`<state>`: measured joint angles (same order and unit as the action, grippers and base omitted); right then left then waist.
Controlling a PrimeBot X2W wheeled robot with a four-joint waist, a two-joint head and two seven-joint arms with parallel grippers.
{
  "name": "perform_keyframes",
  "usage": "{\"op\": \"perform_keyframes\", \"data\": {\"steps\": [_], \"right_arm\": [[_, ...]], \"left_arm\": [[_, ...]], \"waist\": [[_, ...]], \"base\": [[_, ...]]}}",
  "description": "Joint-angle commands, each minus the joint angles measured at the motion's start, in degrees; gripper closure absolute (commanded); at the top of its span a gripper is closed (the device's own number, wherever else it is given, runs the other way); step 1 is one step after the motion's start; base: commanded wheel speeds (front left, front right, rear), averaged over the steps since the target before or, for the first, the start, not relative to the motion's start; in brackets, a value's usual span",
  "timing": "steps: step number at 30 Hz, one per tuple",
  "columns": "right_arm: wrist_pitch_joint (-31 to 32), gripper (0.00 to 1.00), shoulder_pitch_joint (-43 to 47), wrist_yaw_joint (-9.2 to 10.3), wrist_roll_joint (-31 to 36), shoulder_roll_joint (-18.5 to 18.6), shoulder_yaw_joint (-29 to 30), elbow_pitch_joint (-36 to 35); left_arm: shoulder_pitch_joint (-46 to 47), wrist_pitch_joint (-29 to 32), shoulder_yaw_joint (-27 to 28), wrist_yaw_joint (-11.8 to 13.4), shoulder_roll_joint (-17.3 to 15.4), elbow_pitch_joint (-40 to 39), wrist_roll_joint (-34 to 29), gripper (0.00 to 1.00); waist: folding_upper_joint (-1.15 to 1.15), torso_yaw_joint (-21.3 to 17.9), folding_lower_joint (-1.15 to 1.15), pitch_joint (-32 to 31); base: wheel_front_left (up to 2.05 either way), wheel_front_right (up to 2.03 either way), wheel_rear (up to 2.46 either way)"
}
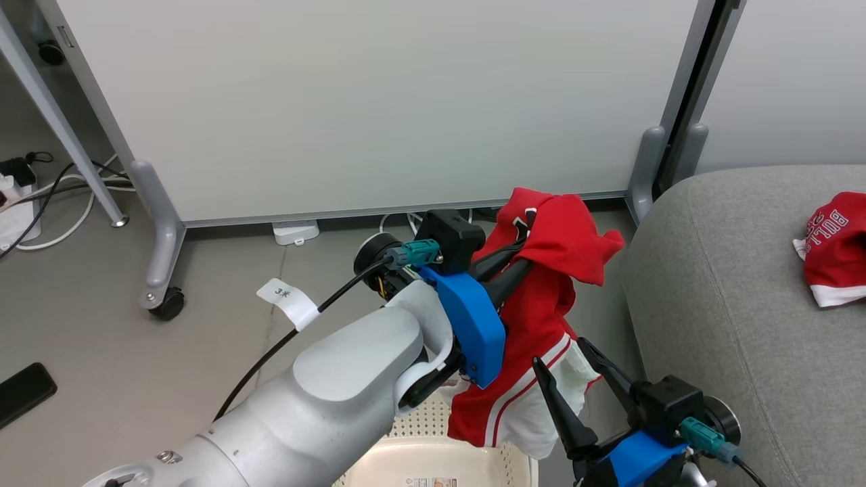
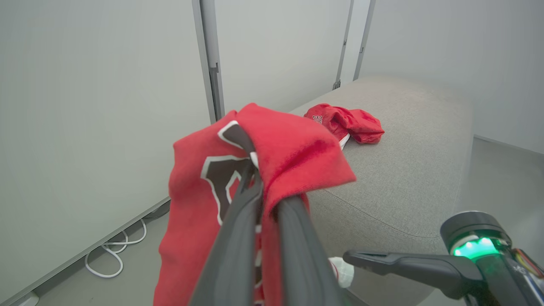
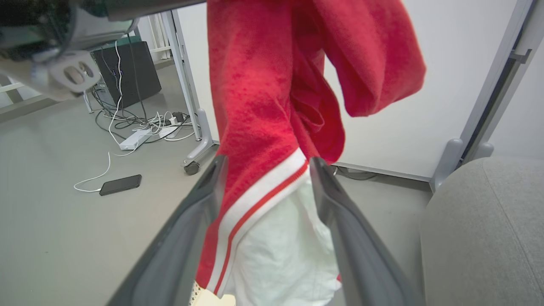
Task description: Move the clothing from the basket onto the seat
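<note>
Your left gripper (image 1: pixel 514 265) clamps red garment (image 1: pixel 541 304) over basket (image 1: pixel 433 467); right gripper (image 1: pixel 560 353) open, flanking hem. Near seat (image 1: pixel 731 284) wall-side edge lies other garment (image 1: pixel 835 250).

Red clothing (image 1: pixel 541 318), grey seat (image 1: pixel 731 304), cream basket (image 1: pixel 423 425)
Hanging garment (image 3: pixel 263 106): white hem with red stripe, white lining, black white-edged emblem; second garment (image 1: pixel 835 250): white lettering.

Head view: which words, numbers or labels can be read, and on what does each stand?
"3米" on the white cable tag.
"BULL", the rest folded away, on the red garment lying on the seat.
Sticker on the basket: too small to read.
Lettering on the hanging red garment: folded, unreadable.
</note>
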<state>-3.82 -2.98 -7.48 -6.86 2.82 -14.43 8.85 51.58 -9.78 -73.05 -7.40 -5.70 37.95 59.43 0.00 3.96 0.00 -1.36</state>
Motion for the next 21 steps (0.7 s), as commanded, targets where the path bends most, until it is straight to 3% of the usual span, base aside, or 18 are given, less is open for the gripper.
{"op": "perform_keyframes", "data": {"steps": [1,11,21], "right_arm": [[0.1,0.0,0.9,-0.03,-0.6,0.1,0.0,-0.2],[2.7,0.0,-3.4,-0.03,0.1,0.1,-2.0,2.6],[5.0,0.0,-13.4,-0.03,-1.0,0.1,-3.2,11.5]], "left_arm": [[0.5,-0.4,-0.1,-0.1,0.0,0.3,-0.3,1.0],[1.0,-0.9,-0.4,-0.1,0.8,0.4,-0.8,1.0],[0.9,-1.1,-0.4,-0.1,1.6,0.1,-1.5,1.0]], "waist": [[0.0,-0.1,0.0,0.1],[0.0,-0.1,0.0,0.6],[0.0,-0.2,0.0,1.7]], "base": [[0.0,0.0,0.0],[0.0,0.0,0.0],[0.0,0.0,0.0]]}}
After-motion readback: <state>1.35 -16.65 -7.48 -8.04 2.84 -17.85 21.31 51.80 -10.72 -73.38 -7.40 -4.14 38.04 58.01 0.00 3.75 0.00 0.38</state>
